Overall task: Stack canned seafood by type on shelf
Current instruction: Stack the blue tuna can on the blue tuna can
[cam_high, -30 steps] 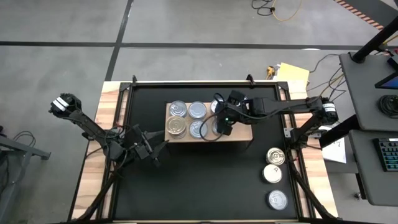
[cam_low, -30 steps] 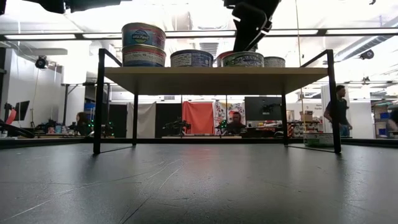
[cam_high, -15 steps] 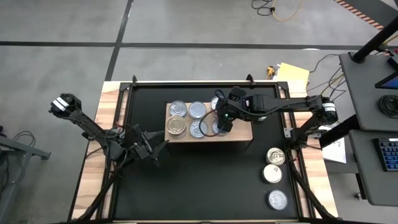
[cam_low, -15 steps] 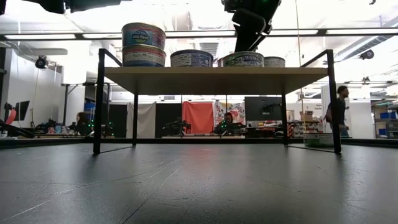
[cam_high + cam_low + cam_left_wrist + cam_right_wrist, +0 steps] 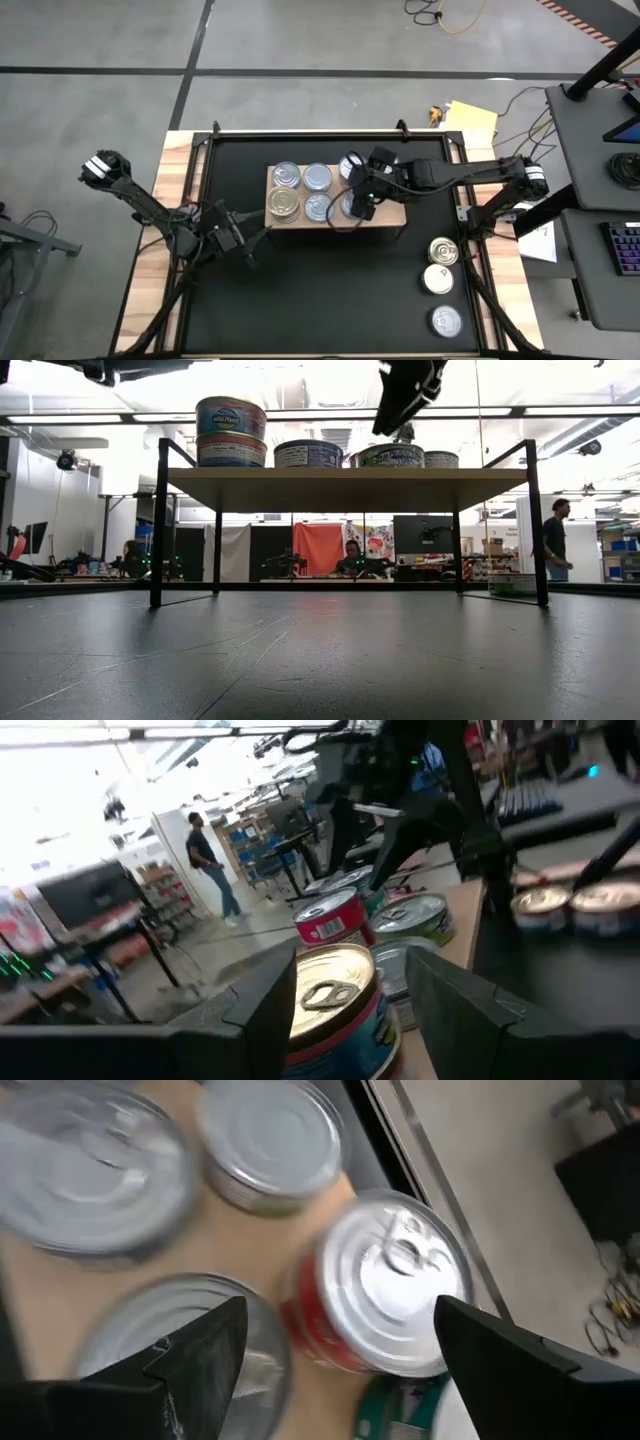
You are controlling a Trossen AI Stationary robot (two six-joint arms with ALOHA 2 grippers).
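Note:
The shelf is a light-wood board on black legs, seen edge-on in the low view. Several tins stand on it, among them a red-labelled tin with a silver lid at the far row. A two-high stack stands at the shelf's near left corner. My right gripper hangs open above the tins, its fingers wide apart either side of the red-labelled tin and clear of it. My left gripper waits open left of the shelf, pointing level at the stack.
Three more tins stand on the black mat at the right. The shelf's near right corner is bare wood. People move about in the room beyond the table.
My right gripper has risen a little above the tins on the shelf. The green-labelled tin in the near row has shifted a little left.

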